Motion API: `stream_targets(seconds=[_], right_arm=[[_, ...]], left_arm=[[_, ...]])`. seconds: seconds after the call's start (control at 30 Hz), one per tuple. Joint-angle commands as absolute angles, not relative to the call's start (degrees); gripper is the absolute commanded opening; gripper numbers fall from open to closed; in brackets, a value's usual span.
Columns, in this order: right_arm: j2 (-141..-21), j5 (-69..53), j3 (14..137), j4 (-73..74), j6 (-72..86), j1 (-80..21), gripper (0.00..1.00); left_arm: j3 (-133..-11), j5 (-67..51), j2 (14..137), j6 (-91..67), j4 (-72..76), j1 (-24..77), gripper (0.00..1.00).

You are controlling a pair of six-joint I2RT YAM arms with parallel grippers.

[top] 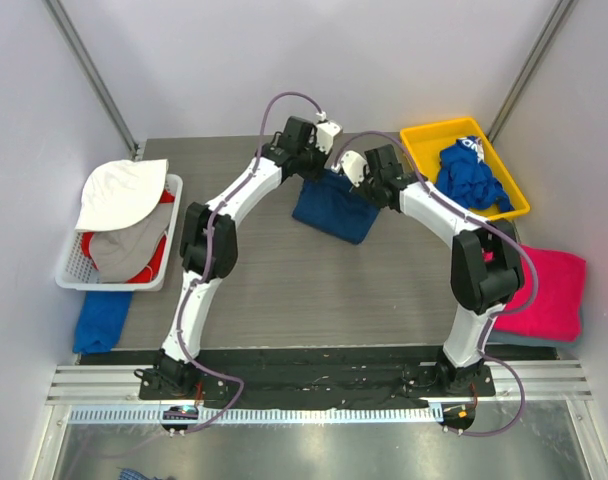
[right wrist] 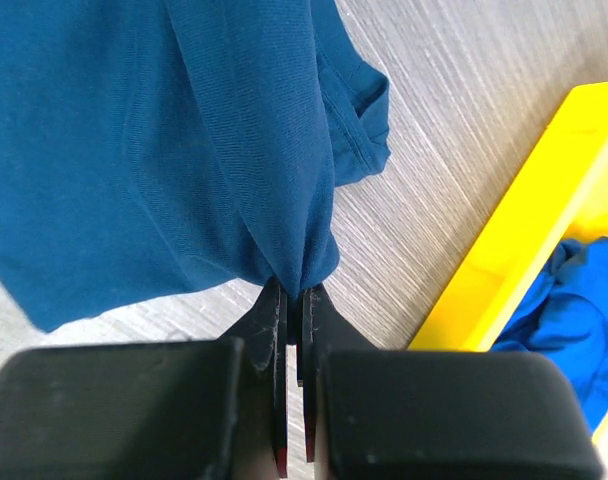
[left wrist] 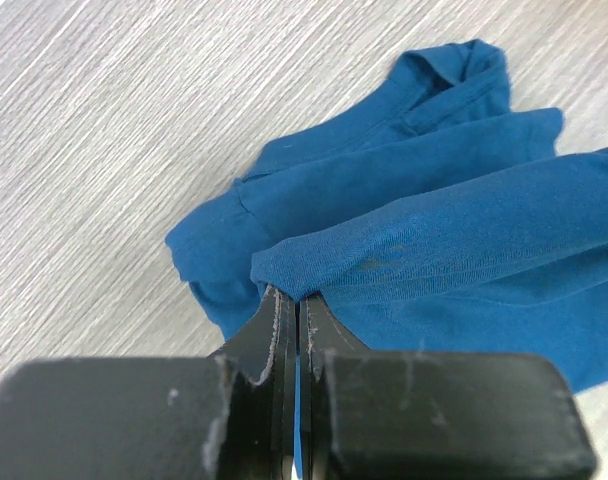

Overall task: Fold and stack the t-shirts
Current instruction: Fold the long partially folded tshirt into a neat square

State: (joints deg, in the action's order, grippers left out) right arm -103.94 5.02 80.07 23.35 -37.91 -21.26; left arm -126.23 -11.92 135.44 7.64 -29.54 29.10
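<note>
A navy t-shirt (top: 334, 208) hangs between my two grippers over the back middle of the table, its lower part resting on the tabletop. No print shows on it. My left gripper (top: 310, 173) is shut on its left top edge; in the left wrist view the gripper (left wrist: 296, 298) pinches a fold of the shirt (left wrist: 424, 250). My right gripper (top: 370, 194) is shut on its right top edge; in the right wrist view the gripper (right wrist: 294, 295) pinches bunched cloth of the shirt (right wrist: 154, 150). A royal-blue t-shirt (top: 471, 178) lies crumpled in a yellow bin (top: 421, 140). A magenta-pink t-shirt (top: 549, 295) lies folded at the right edge.
The yellow bin (right wrist: 504, 250) stands close to the right of my right gripper, with the royal-blue t-shirt (right wrist: 574, 320) inside. A white basket (top: 72, 270) at the left holds white, grey and red garments. A blue cloth (top: 102, 320) lies in front of it.
</note>
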Motion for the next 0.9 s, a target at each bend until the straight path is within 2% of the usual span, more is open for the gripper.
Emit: stream_targets(seconds=[0.0,0.13,0.23,0.7,0.8,0.87], right_arm=[[-107.0,5.0,83.6,22.4,-39.0,-19.8,0.01],[-109.4,4.7,85.4,22.1,-39.2,-18.8,0.01],[-111.3,4.7,86.3,21.4,-39.1,-18.3,0.01],[-116.5,5.6,92.3,20.4,-38.8,-17.8,0.01],[-117.8,6.1,93.3,20.1,-38.8,-17.8,0.02],[-118.5,7.0,93.8,19.8,-39.0,-17.9,0.05]], left_arm=[[-130.1,-9.8,137.5,8.8,-28.2,28.1,0.00],[-133.1,-9.6,139.7,9.1,-28.2,28.1,0.00],[-134.1,-9.5,141.1,9.1,-27.5,28.1,0.05],[-134.1,-6.3,141.9,9.2,-25.2,27.9,0.03],[-134.5,-6.2,142.4,9.4,-25.4,27.9,0.19],[-134.4,-5.4,142.3,9.5,-25.1,27.8,0.24]])
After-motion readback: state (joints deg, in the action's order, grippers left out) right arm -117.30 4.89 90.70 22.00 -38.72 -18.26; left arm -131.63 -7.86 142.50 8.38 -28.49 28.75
